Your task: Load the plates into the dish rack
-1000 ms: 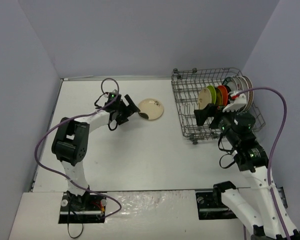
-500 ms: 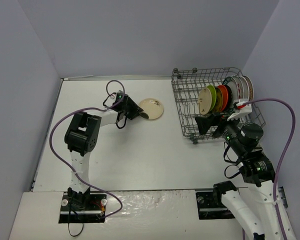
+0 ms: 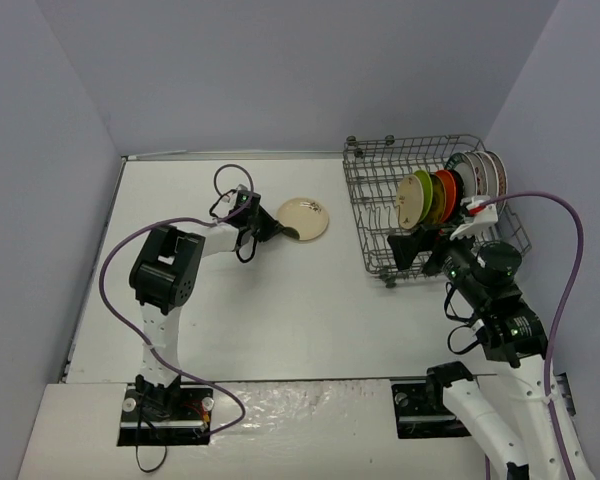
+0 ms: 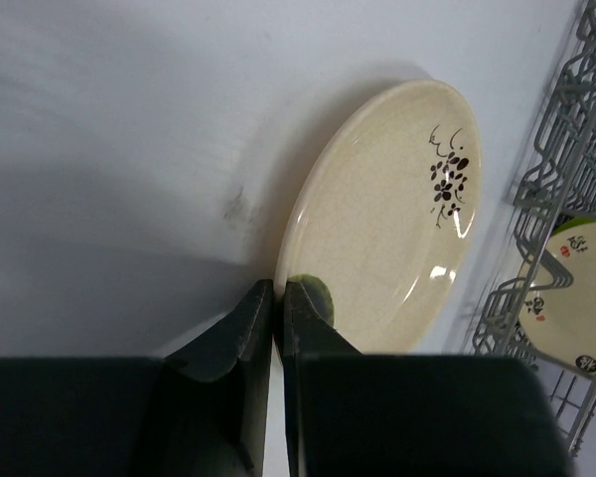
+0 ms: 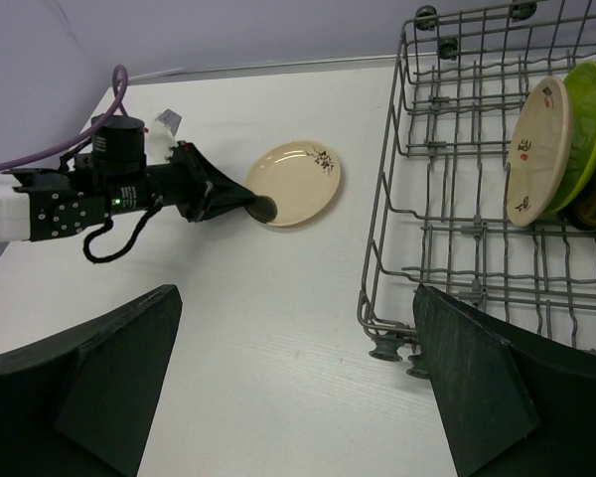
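A round cream ceramic plate (image 3: pixel 307 216) with a small black flower sprig lies flat on the white table (image 3: pixel 280 320), just left of centre in my overhead view. My left gripper (image 3: pixel 269 228) sits at the plate's lower left rim, its jaws pressed almost together. The tips touch the rim, but I cannot tell whether they pinch it.

At upper right stands the rectangular grey wire dish rack (image 3: pixel 375 190). It holds a row of upright plates (image 3: pixel 417 197): cream, lime-green, orange, then white with patterned rims. My right gripper (image 3: pixel 417 246) hovers at the rack's lower edge, jaws spread wide with nothing between them.
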You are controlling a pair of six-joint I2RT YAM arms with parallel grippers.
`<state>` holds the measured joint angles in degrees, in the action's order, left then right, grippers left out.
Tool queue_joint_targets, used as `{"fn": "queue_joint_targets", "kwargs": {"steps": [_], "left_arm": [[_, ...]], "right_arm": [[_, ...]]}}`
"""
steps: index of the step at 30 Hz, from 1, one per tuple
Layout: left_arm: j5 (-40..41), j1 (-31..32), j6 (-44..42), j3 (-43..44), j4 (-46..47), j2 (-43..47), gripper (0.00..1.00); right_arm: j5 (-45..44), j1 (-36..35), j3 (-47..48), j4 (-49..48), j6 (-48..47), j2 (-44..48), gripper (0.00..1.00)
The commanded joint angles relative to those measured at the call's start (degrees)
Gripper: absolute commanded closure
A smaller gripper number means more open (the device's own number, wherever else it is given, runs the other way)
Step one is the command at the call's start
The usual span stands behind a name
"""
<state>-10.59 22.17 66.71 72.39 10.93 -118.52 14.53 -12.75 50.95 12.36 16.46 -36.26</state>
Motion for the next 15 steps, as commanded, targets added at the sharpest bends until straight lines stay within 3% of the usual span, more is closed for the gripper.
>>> {"fn": "queue_joint_targets", "kwargs": {"steps": [1,9,15], "left_arm": [[1.4,0.3,-5.8,-3.2,-3.5,9.4,1.00],[-4.3,0.8,-12.4,-9.9,-5.8,28.9,1.00],[-9.6,2.4,-14.0,-12.5,-7.0,39.2,1.00]], "right_arm": [[3.5,-0.3,2.8,-2.7,1.2,-5.1,0.00],[12.0,-1.1,5.6,-5.4,7.5,-16.3,0.00],[11.8,-6.7,6.4,-10.7,10.5,-23.1,0.02]]}}
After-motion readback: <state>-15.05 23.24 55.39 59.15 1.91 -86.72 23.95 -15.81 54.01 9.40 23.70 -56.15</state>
